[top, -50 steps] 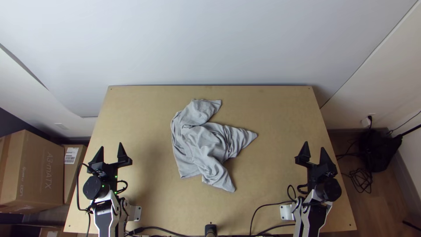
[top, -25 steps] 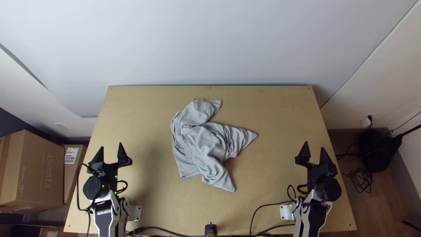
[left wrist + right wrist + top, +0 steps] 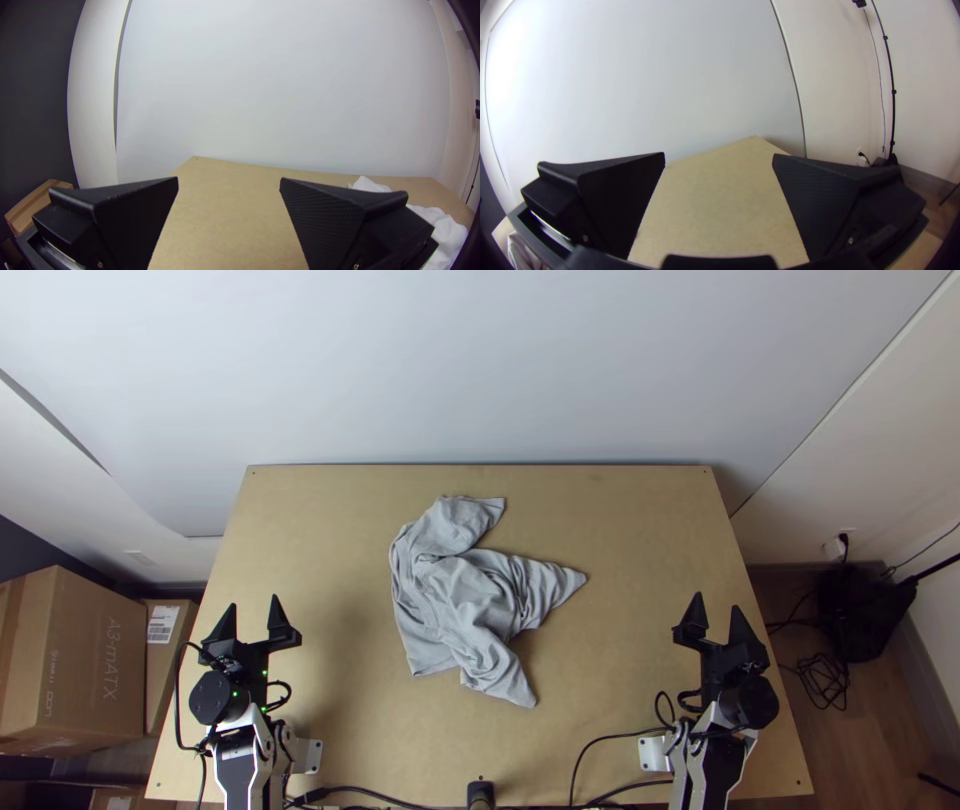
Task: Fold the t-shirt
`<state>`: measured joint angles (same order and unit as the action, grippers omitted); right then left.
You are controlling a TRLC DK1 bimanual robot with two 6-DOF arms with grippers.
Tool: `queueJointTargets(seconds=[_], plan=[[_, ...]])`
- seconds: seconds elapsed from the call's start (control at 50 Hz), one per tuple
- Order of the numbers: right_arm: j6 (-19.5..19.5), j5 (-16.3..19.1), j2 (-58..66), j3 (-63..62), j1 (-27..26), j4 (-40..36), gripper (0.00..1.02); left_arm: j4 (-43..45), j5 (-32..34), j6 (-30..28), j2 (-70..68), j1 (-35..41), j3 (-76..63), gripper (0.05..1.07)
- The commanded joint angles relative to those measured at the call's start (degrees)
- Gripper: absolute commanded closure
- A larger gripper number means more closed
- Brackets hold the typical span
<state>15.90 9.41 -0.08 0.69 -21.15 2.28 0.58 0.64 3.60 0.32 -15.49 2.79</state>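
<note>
While both arms' jaws stood spread and empty, the grey T-shirt (image 3: 450, 605) lay bunched mid-tabletop (image 3: 640, 520)!
Left arm (image 3: 236, 755) sat at eight o'clock from it, right arm (image 3: 708, 765) at four, seemingly parked wide to flank the tangle before straightening.

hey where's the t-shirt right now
In the top view, the t-shirt lies bunched on the table a little left of the middle, between the two grippers but farther up the picture.
</note>
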Motion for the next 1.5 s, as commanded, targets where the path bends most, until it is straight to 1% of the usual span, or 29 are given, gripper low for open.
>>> queueJointTargets(seconds=[0.0, 0.92, 1.06, 1.1, 1.14, 1.2, 1.24, 1.36, 1.48], plan=[[0.71, -0.44, -0.19, -0.42, -0.04, -0.44, 0.03, -1.11, 0.32, -0.34, -0.32, -0.51, -2.61, 0.09], [0.71, -0.44, -0.19, -0.42, 0.76, -0.44, 0.03, -1.37, 0.32, -0.26, -0.32, -0.86, -2.61, 0.09], [0.18, -1.94, -0.19, -0.42, -0.56, -0.79, 0.03, -1.37, 0.32, -0.26, -0.23, -0.69, -2.61, 0.09], [0.18, -2.91, -0.19, -0.42, -0.74, -0.97, 0.03, -1.37, 0.32, -0.26, -0.23, -0.69, -2.61, 0.09], [-0.34, -3.43, -0.19, -0.34, -1.27, -1.14, 0.03, -1.37, 0.32, -0.26, -0.14, -0.77, -2.61, 0.09], [-2.19, -4.31, -0.19, -0.34, -2.41, -1.49, 0.03, -1.37, 0.32, -0.26, -0.23, -0.77, -2.61, 0.09], [-2.28, -4.93, -0.19, -0.34, -3.29, -1.76, 0.03, -1.28, 0.32, -0.26, -0.23, -0.69, -2.61, 0.09], [-4.39, -5.01, -0.19, -0.34, -4.08, -1.76, 0.03, -1.11, 0.32, -0.34, -0.32, -0.77, -2.61, 0.09], [-4.83, -5.01, -0.19, -0.25, -4.17, -1.84, 0.03, -0.84, 0.32, -0.61, -0.32, -1.13, -2.44, 0.09]])
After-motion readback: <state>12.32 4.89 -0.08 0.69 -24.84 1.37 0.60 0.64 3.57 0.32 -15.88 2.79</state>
